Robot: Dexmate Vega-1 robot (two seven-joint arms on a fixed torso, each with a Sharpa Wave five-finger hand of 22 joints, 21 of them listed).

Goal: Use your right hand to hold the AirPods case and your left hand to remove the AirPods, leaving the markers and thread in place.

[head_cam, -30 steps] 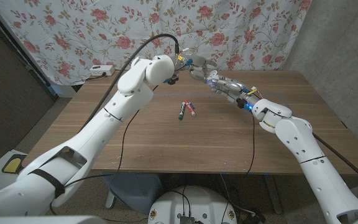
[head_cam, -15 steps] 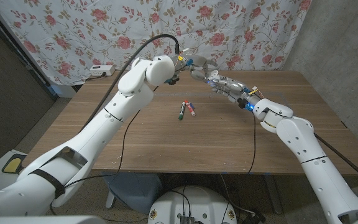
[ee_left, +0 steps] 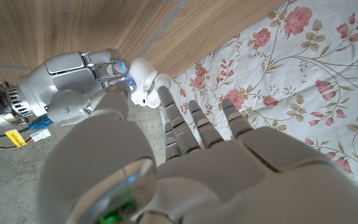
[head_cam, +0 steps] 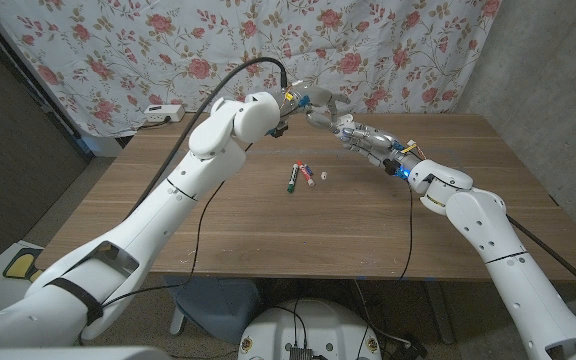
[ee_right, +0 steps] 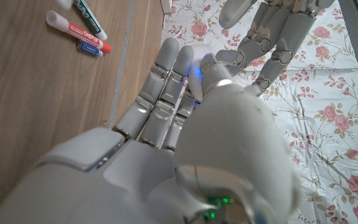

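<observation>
Right hand grips the white case raised over the far edge of the bench; left hand reaches its spread fingers to it, empty as far as I can tell. Risk: a hard tug could knock the case loose. Left wrist view shows the case; head view shows the markers and a small white object.

White AirPods case, lid open, in the right hand's fingers above the table's far edge

Head cam overhead; wrist cams close-up.
</observation>
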